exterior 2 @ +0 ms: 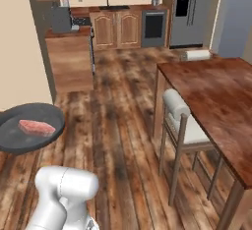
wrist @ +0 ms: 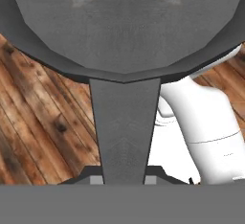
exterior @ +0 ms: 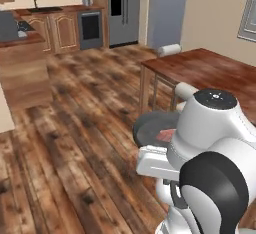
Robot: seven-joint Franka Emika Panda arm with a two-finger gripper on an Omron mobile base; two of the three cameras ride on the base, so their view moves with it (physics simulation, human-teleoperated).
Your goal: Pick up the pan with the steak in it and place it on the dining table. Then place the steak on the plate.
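The dark grey pan hangs in the air above the wooden floor, to the left of the dining table. The pinkish steak lies flat inside it. In the left base view the pan and steak peek out from behind my arm, in front of the dining table. In the hand view my gripper is shut on the pan's straight handle, with the pan's round body above it. The plate is out of view.
A chair with a pale cushion is tucked against the table's near side. The pale backrest of another chair shows at the table's far corner. A kitchen island, cabinets and a fridge stand at the back.
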